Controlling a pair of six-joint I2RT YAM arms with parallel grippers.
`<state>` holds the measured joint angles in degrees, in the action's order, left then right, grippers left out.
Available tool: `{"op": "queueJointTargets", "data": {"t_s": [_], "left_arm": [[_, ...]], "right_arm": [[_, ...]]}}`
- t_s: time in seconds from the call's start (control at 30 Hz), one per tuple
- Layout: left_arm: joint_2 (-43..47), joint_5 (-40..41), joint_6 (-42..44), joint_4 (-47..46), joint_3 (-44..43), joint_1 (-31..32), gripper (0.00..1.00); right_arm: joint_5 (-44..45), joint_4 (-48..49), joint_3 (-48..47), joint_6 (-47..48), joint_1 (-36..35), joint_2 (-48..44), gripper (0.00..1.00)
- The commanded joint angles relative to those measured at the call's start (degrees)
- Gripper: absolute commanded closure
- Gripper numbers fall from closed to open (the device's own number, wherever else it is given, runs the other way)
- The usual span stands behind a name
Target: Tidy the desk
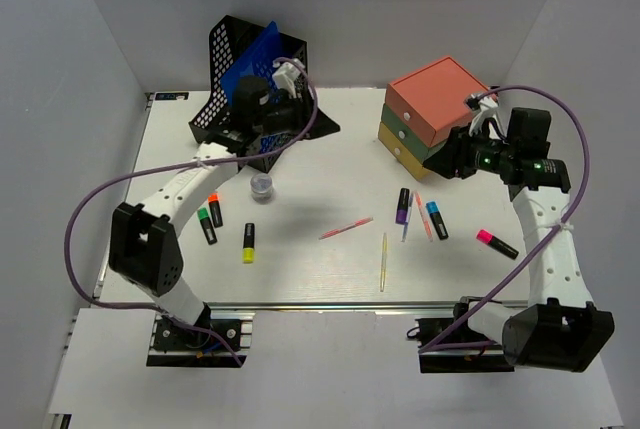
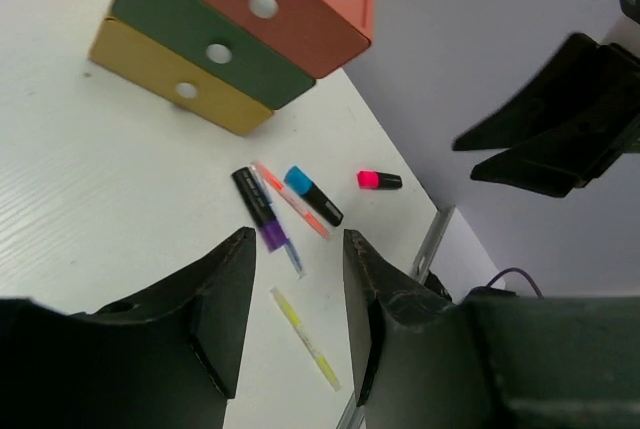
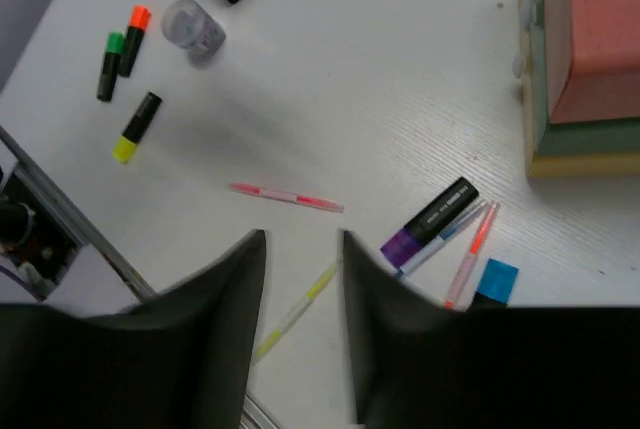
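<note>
Pale grey walls (image 1: 90, 39) on three sides; white desk (image 1: 330, 154) fills the top view, arm bases at its near rail. Far left: black mesh organizer (image 1: 225, 49) with a blue folder (image 1: 258, 49) leaning in it; the left arm's wrist sits right in front, hiding its lower part. Far right: drawer box (image 1: 432, 101), coral over green over yellow, right arm's wrist just beside its near right corner. Left gripper (image 2: 297, 239) fingers apart, nothing between them, desk and yellow pen seen through the gap. Right gripper (image 3: 301, 239) same, fingers apart and empty. Loose items: clear jar (image 1: 261, 185) near the organizer; green highlighter (image 1: 207, 226) and orange highlighter (image 1: 215, 209) side by side, yellow highlighter (image 1: 249, 242) near them. Middle: pink pen (image 1: 346, 228), yellow pen (image 1: 383, 261). Near side of the drawer box: purple highlighter (image 1: 402, 205), blue highlighter (image 1: 436, 219), two thin pens (image 1: 424, 216) between them, touching or not unclear. Pink highlighter (image 1: 496, 243) apart at right, beside the right arm.
</note>
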<state>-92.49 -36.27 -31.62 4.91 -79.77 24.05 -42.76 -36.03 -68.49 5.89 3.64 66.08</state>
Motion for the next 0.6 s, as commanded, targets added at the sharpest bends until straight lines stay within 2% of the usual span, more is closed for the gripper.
{"op": "queueJointTargets", "data": {"t_s": [0.0, 0.03, 0.07, 0.2, 0.37, 0.57], "left_arm": [[-2.59, 1.9, -2.39, -11.46, -2.15, 4.32, 0.47], [-2.61, 1.91, -2.57, -11.5, -2.23, 5.03, 0.47], [-4.52, 2.25, -2.92, -15.07, -2.32, 5.73, 0.47], [-11.03, 4.8, -6.6, -19.49, -5.48, 7.67, 0.42], [-18.86, 7.61, -16.62, -27.57, -9.43, 9.52, 0.41], [-27.3, 13.32, -22.61, -27.06, -17.15, 10.75, 0.4]], "right_arm": [[1.11, -5.36, -2.18, -2.72, 2.07, 0.97, 0.47], [0.58, -5.37, -2.18, -2.99, 2.51, 0.98, 0.43], [-0.21, -5.71, -2.0, -3.34, 3.04, 0.98, 0.35], [-5.38, -5.28, -1.12, -6.93, 5.58, 1.24, 0.3], [-13.04, -3.61, 1.25, -9.58, 8.57, 1.42, 0.28], [-19.02, -1.67, 2.66, -9.49, 11.47, 1.07, 0.31]]}}
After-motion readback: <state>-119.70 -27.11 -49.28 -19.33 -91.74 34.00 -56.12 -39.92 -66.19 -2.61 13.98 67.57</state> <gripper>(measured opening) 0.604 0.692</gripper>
